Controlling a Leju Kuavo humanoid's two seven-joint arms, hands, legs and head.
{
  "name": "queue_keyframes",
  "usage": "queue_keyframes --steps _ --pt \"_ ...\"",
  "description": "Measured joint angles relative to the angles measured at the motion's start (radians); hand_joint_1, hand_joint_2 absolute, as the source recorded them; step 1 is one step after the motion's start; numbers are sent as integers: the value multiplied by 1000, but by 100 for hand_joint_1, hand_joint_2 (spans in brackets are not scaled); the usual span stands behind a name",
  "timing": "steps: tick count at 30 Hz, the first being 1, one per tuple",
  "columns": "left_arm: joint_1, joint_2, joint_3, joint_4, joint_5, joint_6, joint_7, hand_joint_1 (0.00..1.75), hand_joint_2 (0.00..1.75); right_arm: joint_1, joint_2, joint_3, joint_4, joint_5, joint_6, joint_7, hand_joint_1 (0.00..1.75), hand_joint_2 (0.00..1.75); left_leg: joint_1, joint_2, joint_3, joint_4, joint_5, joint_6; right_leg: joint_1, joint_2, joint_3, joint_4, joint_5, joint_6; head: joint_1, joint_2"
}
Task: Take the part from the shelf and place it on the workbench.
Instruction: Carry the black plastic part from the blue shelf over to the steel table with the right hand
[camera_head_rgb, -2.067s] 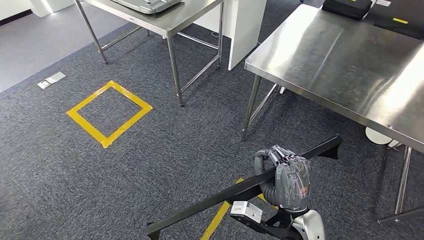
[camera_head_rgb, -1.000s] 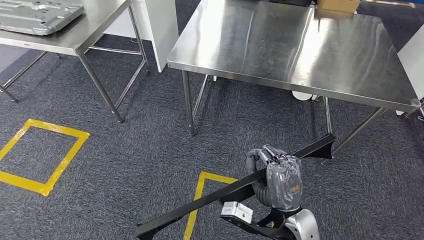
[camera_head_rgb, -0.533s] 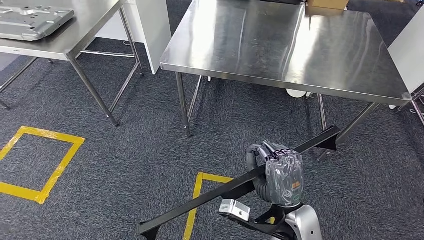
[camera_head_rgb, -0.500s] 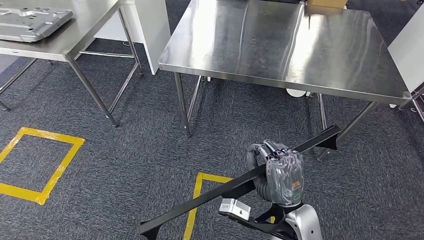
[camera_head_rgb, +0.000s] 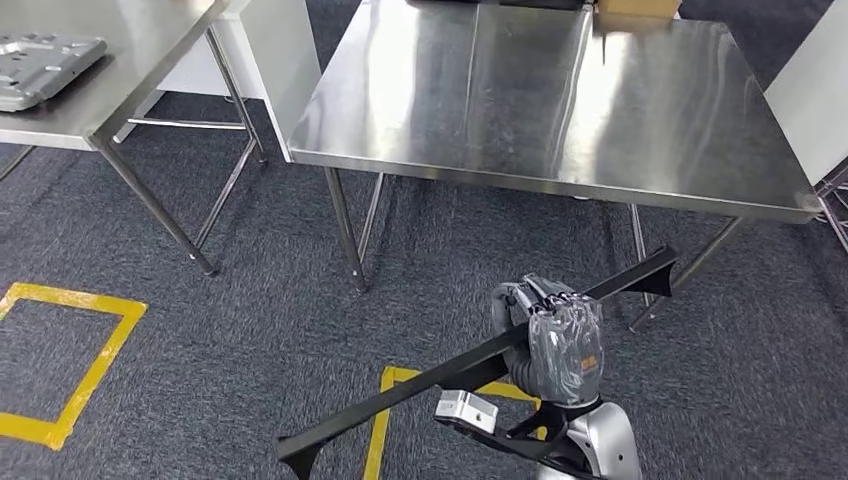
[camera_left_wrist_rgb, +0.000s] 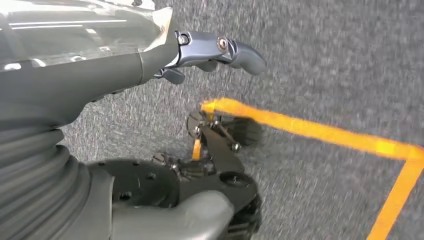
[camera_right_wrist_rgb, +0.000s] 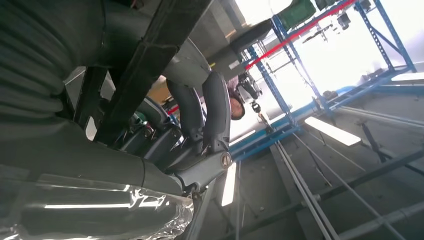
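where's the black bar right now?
Head view, lower centre: the black bar is gripped by the right hand above the carpet, just short of the steel workbench.

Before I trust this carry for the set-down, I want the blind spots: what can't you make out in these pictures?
- Right hand, head view: a plastic-wrapped cover hides how its fingers wrap the black bar.
- Cardboard box on the workbench: cut off by the top edge.
- Left hand, head view: out of the frame.
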Motion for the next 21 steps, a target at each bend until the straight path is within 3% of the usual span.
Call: queue_keyframes --steps 2,4,5,7,9,10,11,12,13,14,15,17,18,19,20,21 --pt "0 -1 0 0 -1 -2 0 0 175 -3 -1 1 2 -1 -2 0 175 175 1 -1 28 -24 -11 14 1 -2 7 20 17 24 -5 0" --pt "2 -1 1 0 -2 -5 2 0 175 -6 -4 2 5 -1 -4 1 175 175 9 -4 74 -56 -20 23 0 -7 -53 126 40 37 -4 0" --pt "3 -2 1 0 -3 -7 3 0 175 -7 -7 2 7 -1 -5 1 175 175 13 -4 97 -73 -27 24 -3 -9 -104 196 37 34 -2 0" --pt "4 -3 1 0 -5 -11 5 0 175 -6 -14 2 13 0 -6 5 175 175 17 -7 140 -99 -44 22 -5 -11 -206 289 -18 21 1 0" --pt "7 -3 1 0 -8 -15 7 0 175 -5 -20 2 18 1 -6 9 175 175 23 -11 185 -111 -70 15 -11 -12 -263 275 -82 21 1 0" --pt "7 -3 1 0 -10 -15 8 0 175 -5 -23 3 20 1 -7 10 175 175 26 -13 208 -113 -87 10 -16 -14 -275 234 -84 31 1 0" --pt "8 -3 1 0 -11 -16 9 0 175 -4 -26 3 22 2 -7 12 175 175 29 -14 226 -113 -106 4 -22 -19 -279 176 -44 51 3 0" --pt "9 -2 1 1 -12 -16 10 0 175 -4 -30 3 26 2 -7 13 175 175 30 -15 247 -111 -128 -3 -27 -30 -282 112 36 76 7 0" --pt "11 0 1 1 -13 -16 10 0 175 -4 -34 3 29 3 -8 14 175 175 27 -14 263 -111 -149 -11 -29 -45 -279 62 120 90 12 0" --pt "12 1 1 2 -13 -17 11 0 175 -3 -37 3 31 3 -9 16 175 175 24 -12 278 -114 -171 -17 -27 -55 -274 31 187 93 13 0" --pt "12 2 1 2 -14 -18 12 0 175 -5 -38 4 32 3 -10 19 175 175 21 -9 298 -112 -183 -23 -27 -61 -268 21 223 81 13 0" --pt "5 2 1 0 -16 -21 12 0 175 -10 -39 5 31 4 -11 23 175 175 27 -2 305 -78 -178 -32 -27 -51 -245 29 210 35 2 0" --pt "1 2 0 0 -17 -21 12 0 175 -12 -39 6 30 4 -12 24 175 175 32 -1 284 -25 -158 -35 -28 -46 -233 30 199 15 1 0" --pt "-3 2 0 -1 -18 -22 12 0 175 -14 -39 7 30 5 -13 26 175 175 35 -1 243 44 -144 -36 -25 -42 -219 31 187 -1 0 0" --pt "-5 2 0 -1 -19 -23 12 0 175 -13 -40 8 30 6 -13 27 175 175 36 -2 191 117 -145 -36 -22 -39 -205 30 175 -12 -2 0" --pt "-4 2 0 -1 -19 -23 12 0 175 -13 -41 8 30 6 -13 29 175 175 34 -2 136 182 -169 -36 -18 -36 -190 29 161 -20 -3 0"
